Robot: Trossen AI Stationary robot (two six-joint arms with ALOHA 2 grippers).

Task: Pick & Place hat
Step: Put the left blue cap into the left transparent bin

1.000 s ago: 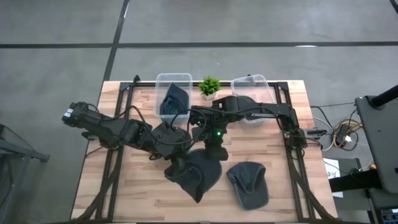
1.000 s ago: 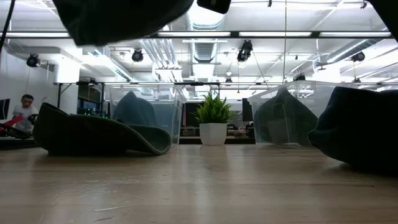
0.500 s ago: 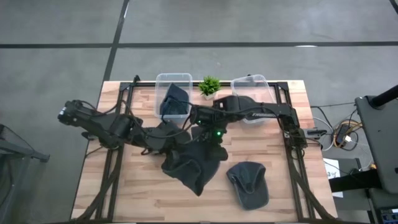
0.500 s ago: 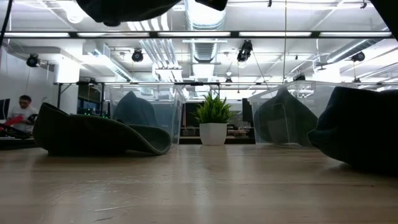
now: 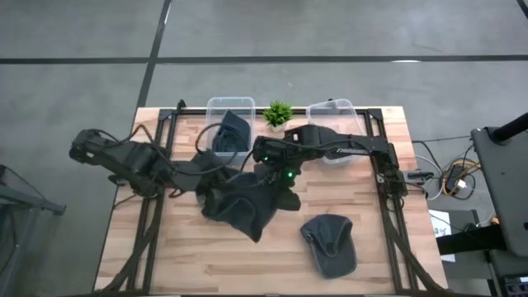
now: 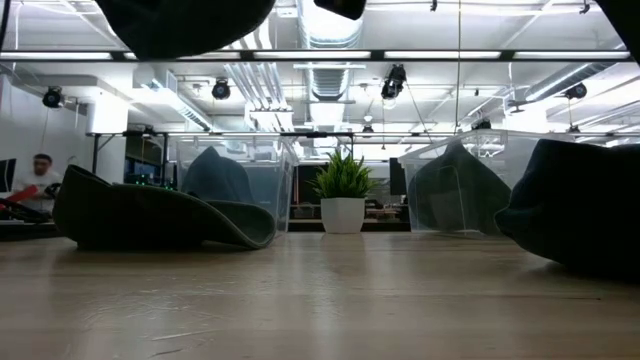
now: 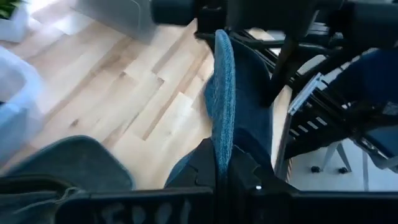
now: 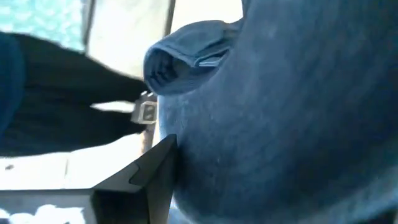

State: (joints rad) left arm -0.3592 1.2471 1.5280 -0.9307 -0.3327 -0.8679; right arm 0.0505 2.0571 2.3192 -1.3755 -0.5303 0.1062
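hat has shifted toward the bench's left edge, only the left claw clamped on it; keep it gripped, lift clear before the left bin.

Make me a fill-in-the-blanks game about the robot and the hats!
1. The left arm holds one dark fabric hat ____ the wooden table.
2. Another dark cap lies on the ____.
3. The small green plant stands between two clear plastic ____.

Missing words: above; table; bins
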